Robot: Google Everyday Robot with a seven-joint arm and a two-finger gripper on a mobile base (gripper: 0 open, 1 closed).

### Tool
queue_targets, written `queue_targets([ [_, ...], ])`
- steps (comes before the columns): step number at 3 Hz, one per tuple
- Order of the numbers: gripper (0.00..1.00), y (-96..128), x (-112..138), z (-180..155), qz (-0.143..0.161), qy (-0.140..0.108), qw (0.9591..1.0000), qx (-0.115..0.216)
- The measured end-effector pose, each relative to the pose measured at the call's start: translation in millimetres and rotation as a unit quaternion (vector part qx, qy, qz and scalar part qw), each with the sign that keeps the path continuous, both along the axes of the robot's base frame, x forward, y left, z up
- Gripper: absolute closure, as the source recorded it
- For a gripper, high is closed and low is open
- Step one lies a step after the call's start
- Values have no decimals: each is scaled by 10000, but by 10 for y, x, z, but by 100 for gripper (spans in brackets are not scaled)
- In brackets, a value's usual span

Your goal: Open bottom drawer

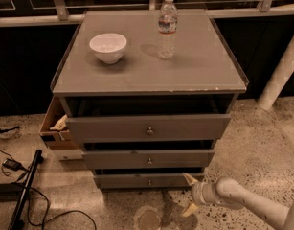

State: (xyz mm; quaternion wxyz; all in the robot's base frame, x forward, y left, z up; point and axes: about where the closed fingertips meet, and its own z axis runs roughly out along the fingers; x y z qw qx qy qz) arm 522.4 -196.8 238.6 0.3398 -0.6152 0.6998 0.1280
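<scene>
I see the bottom drawer (122,181) as the lowest of three grey fronts in the cabinet (65,83), just above the speckled floor (261,143). It has one small round knob (149,182) at its centre. Each of the three fronts has one knob, so I count three knobs in a vertical line. A dark gap shows above each front.

My gripper (189,194) is low by the floor, off the right end of the bottom drawer and well right of its knob. Its two pale fingers (189,209) are spread wide, with nothing between them. The upper finger lies right by the drawer's right corner, and I cannot tell whether it touches. The arm (254,205) runs off to the lower right.

On the cabinet top stand one white bowl (108,47) at left and one clear water bottle (167,28), upright, near the middle. They stand apart. One cardboard box (53,128) sits against the cabinet's left side. On the floor at left are one black bar (24,190) and some cables (55,214).
</scene>
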Motion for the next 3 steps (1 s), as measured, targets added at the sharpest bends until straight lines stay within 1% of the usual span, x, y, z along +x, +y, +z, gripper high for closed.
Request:
queue_targets([
  [3, 0, 32, 302, -272, -36, -91, 9999, -59],
])
